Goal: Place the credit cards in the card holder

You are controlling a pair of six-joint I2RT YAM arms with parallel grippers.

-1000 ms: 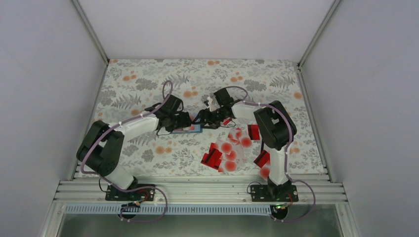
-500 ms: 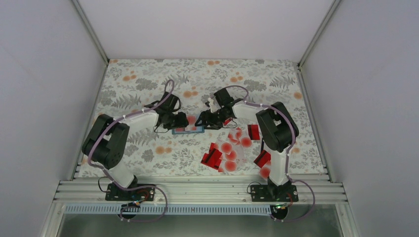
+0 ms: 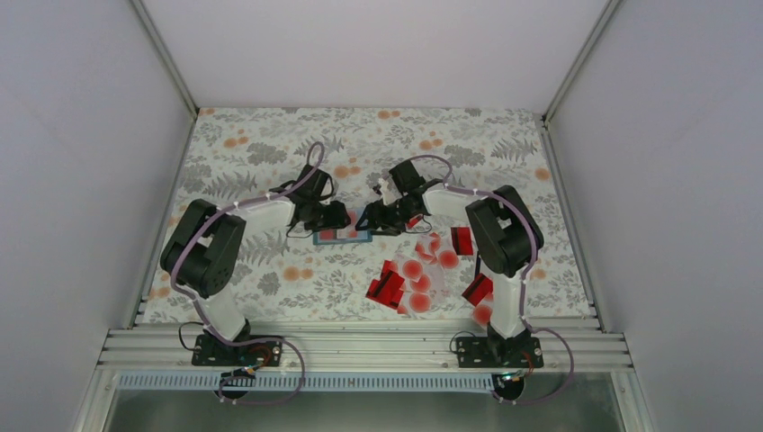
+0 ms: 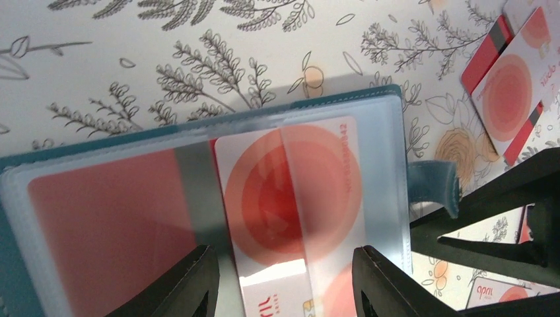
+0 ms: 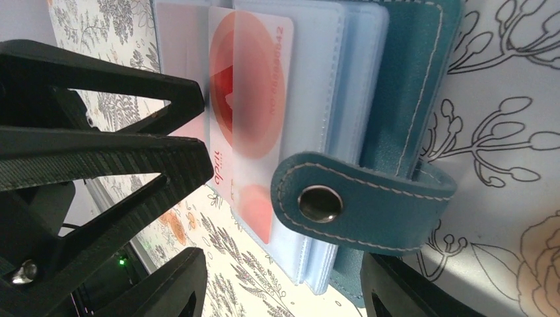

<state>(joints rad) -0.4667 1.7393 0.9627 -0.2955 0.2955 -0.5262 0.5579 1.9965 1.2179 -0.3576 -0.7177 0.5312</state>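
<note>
The teal card holder lies open mid-bench, a red-dot credit card seemingly part-tucked under its clear sleeves. The left gripper straddles that card, fingers spread. The right gripper, also spread, brackets the snap strap. Thin, stiff and slick, the card probably wants pushing at its exposed end, while the light, floppy holder needs pinning. Loose credit cards lie nearby.

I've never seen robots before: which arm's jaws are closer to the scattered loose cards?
Right. The right arm has its jaws at the card holder, on the side nearest the loose credit cards; the left arm has its jaws over the far side.
</note>
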